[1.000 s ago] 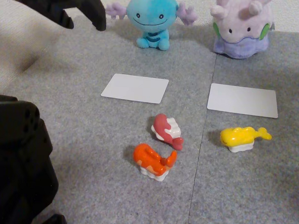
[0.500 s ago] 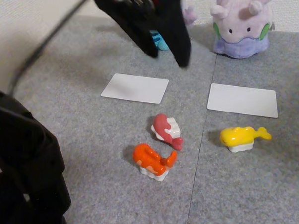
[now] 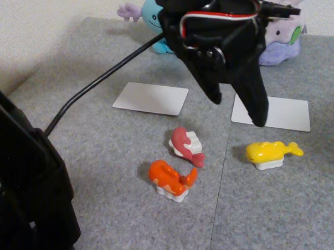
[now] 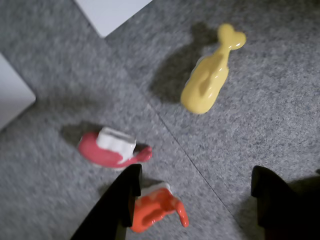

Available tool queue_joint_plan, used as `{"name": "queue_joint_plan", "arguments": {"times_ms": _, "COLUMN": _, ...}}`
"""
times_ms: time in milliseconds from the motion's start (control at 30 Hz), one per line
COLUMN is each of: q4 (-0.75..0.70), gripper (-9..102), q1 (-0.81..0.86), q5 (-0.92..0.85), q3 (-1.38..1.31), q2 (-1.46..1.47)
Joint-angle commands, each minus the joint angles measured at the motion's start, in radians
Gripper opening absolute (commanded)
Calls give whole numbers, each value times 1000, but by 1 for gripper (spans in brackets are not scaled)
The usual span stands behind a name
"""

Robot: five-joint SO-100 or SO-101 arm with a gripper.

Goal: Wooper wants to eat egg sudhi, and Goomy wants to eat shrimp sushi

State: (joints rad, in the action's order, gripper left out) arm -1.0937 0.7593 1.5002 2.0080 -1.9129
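Note:
In the fixed view my gripper [image 3: 237,108] hangs open and empty above the mat, over the left edge of the right white card. The yellow egg sushi [image 3: 271,153] lies in front of that card, below and right of the fingertips. The orange shrimp sushi [image 3: 170,180] lies nearer the front. Wooper [image 3: 147,13] and Goomy [image 3: 287,44] sit at the back, both partly hidden by the arm. The wrist view looks down between my open gripper [image 4: 197,175] at the egg sushi [image 4: 207,85]. The shrimp sushi [image 4: 157,212] lies beside the left finger [image 4: 125,195].
A pink-red sushi [image 3: 186,145] lies just behind the orange one, also in the wrist view [image 4: 112,150]. Two white cards [image 3: 151,98] [image 3: 278,113] lie flat on the grey mat. The arm's black base [image 3: 20,179] stands at front left, and its cable [image 3: 102,78] crosses the mat.
The gripper has swung from the back left to the right and lower, now over the right card's left edge. It now covers most of Wooper and part of Goomy. The sushi have not moved.

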Motion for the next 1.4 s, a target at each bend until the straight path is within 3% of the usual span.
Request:
{"name": "queue_joint_plan", "arguments": {"times_ms": 0, "q4": 41, "gripper": 26, "q1": 14, "q5": 63, "q3": -48, "q2": -3}}
{"name": "queue_joint_plan", "arguments": {"times_ms": 467, "q4": 91, "gripper": 27, "q1": 25, "q5": 173, "q3": -46, "q2": 23}}
{"name": "queue_joint_plan", "arguments": {"times_ms": 667, "q4": 140, "gripper": 36, "q1": 26, "q5": 173, "q3": -46, "q2": 169}}
{"name": "queue_joint_plan", "arguments": {"times_ms": 967, "q4": 287, "gripper": 35, "q1": 26, "q5": 207, "q3": -46, "q2": 279}}
{"name": "queue_joint_plan", "arguments": {"times_ms": 1367, "q4": 322, "gripper": 30, "q1": 26, "q5": 199, "q3": -46, "q2": 287}}
